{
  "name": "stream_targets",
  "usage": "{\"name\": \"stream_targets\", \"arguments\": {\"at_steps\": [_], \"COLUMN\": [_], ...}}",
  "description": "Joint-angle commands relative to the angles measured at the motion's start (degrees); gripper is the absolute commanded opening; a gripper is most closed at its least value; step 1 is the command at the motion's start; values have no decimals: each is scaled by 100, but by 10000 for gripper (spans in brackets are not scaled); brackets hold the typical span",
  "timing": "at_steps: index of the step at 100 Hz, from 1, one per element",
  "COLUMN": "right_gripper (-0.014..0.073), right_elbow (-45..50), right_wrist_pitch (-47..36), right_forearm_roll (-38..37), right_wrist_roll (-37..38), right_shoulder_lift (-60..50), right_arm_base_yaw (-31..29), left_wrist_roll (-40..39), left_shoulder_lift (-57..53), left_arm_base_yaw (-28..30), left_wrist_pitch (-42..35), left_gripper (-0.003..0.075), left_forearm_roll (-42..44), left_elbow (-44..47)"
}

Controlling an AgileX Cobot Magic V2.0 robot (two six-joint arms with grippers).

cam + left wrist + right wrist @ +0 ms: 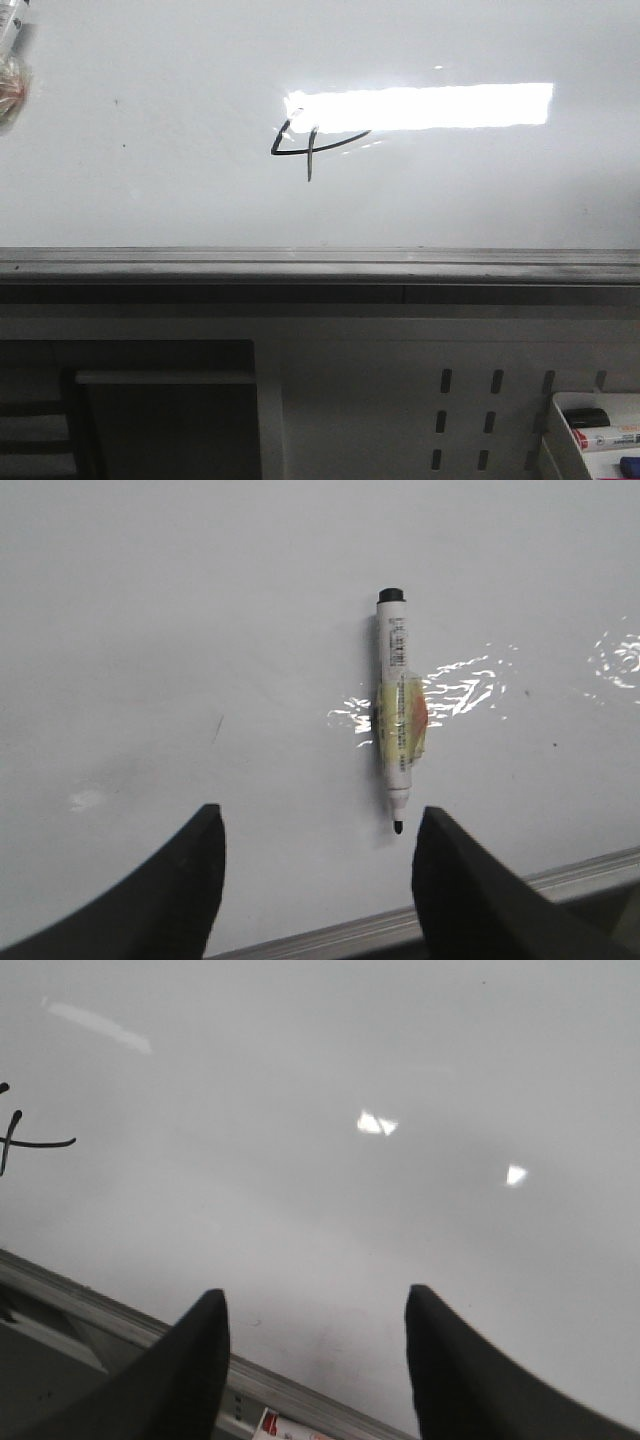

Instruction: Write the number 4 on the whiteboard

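Observation:
The number 4 [305,145] is drawn in thin black lines on the glossy whiteboard [150,180], just under the bright light reflection. Part of it also shows at the edge of the right wrist view [15,1140]. A white marker [397,715] with a yellowish label lies on the whiteboard [150,630], uncapped, its black tip towards my left gripper [318,825]. The left gripper is open and empty, the marker tip just beyond and between its fingers. A bit of the marker shows at the front view's top left [12,55]. My right gripper [315,1305] is open and empty over the whiteboard [400,1060].
The board's grey metal edge rail [320,265] runs across the front. Below it is a grey perforated panel with slots [470,410]. A white tray [565,445] at the lower right holds spare markers [605,437]. A dark shelf opening [165,420] is at the lower left.

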Motion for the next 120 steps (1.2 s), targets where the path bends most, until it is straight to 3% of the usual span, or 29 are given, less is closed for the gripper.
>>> {"name": "stream_targets", "arguments": {"at_steps": [1, 8, 22, 31, 85, 100, 120], "right_gripper": [281, 169, -61, -71, -71, -71, -71], "right_elbow": [483, 863, 1302, 1420, 1563, 1563, 1563], "right_wrist_pitch": [-1161, -1448, -1618, -1581, -1466, -1466, -1466], "right_forearm_roll": [-89, -78, -78, -78, -26, -26, -26], "right_wrist_roll": [25, 25, 25, 25, 40, 40, 40], "right_shoulder_lift": [-430, -717, -1105, -1167, -1103, -1103, -1103], "right_arm_base_yaw": [-35, -35, -35, -35, -35, -35, -35], "left_wrist_roll": [-49, -49, -49, -49, -49, -38, -38], "left_shoulder_lift": [-465, -773, -1014, -1003, -1190, -1877, -2647], "left_arm_base_yaw": [8, 8, 8, 8, 22, 331, 899], "left_wrist_pitch": [-1111, -1663, -2612, -2867, -2909, -3230, -3494], "left_gripper": [364, 303, 99, -23, -20, -20, -20], "left_forearm_roll": [-125, -282, -358, -343, -343, -196, -1121], "left_elbow": [408, 815, 1359, 1504, 1817, 2471, 3479]}}
